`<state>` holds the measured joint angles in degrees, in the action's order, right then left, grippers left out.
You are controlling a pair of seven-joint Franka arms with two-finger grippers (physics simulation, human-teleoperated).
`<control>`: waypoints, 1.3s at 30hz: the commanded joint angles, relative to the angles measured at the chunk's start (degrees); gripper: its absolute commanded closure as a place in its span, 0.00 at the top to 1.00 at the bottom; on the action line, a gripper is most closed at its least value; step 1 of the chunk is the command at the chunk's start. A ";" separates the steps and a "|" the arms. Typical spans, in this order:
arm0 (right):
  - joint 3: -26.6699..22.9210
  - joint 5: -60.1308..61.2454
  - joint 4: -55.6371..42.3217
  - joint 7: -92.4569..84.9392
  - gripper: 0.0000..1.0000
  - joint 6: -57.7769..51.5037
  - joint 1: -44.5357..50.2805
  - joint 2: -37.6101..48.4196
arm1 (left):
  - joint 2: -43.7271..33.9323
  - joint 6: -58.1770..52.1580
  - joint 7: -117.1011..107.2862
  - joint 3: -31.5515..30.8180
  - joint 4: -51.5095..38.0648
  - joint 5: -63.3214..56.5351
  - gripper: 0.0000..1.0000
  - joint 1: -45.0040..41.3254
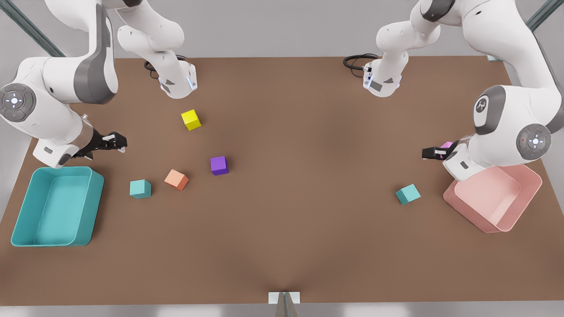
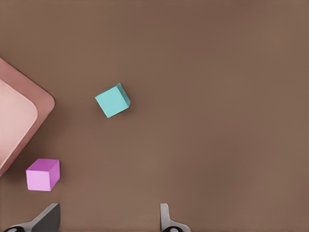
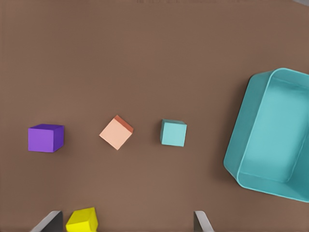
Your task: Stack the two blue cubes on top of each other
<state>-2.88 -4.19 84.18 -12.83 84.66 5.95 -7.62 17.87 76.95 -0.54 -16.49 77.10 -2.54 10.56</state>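
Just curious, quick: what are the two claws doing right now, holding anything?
Left gripper: open, holding nothing, near the pink bin.
Right gripper: open, holding nothing, near the teal bin.

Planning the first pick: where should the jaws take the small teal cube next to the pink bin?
Come straight down on the small teal cube and close on two opposite vertical faces. It lies flat but turned askew to the table edges, so I'd rotate the wrist to match. The left gripper, open, hovers nearest, beside the pink bin.

White arms, grey joints, black claws
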 commanded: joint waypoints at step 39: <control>0.16 9.73 32.89 -12.22 1.00 50.43 -11.22 -14.35 | -1.78 9.45 -6.67 9.63 7.44 0.26 1.00 -7.39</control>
<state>-2.72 5.52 116.99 -20.41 132.06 -5.27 -22.02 17.84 81.26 -2.88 -8.12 83.09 -2.52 4.51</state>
